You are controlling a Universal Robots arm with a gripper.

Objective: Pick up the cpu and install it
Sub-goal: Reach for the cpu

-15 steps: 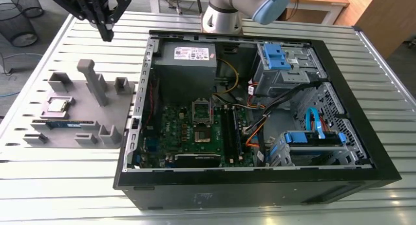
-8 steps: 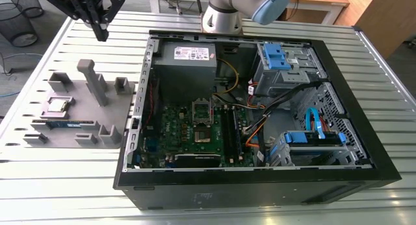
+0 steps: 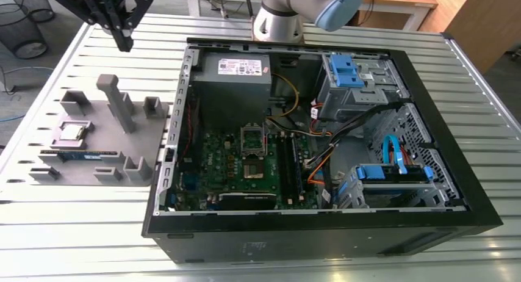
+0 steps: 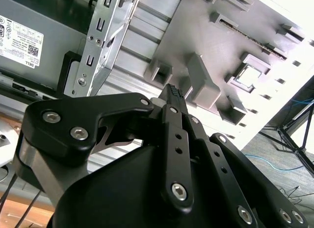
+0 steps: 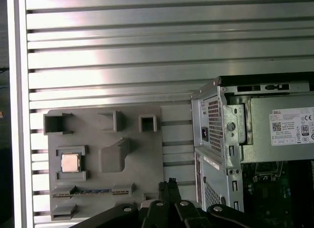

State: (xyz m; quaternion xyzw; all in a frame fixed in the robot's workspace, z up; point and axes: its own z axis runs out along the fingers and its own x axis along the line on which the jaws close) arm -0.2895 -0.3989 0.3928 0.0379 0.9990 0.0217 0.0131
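The cpu (image 3: 73,132) is a small square chip with a silver top, lying in a pocket of the grey fixture plate (image 3: 143,144) at the exterior view's left. It also appears in the first wrist view as the cpu (image 5: 70,163) and in the second wrist view as the cpu (image 4: 248,77). My gripper (image 3: 124,45) hangs high above the table, beyond the plate's far edge and well apart from the chip. Its black fingers meet at the tips in both wrist views, gripper (image 4: 172,90) and gripper (image 5: 168,184), shut with nothing between them. The motherboard socket (image 3: 252,137) lies inside the open computer case (image 3: 326,224).
A blue-green memory stick (image 3: 77,154) rests in a slot on the plate near the chip. Tall grey posts (image 3: 118,102) rise from the plate. Inside the case are a power supply (image 3: 236,68), cables and blue drive bays (image 3: 354,74). The arm's base (image 3: 281,19) stands behind the case.
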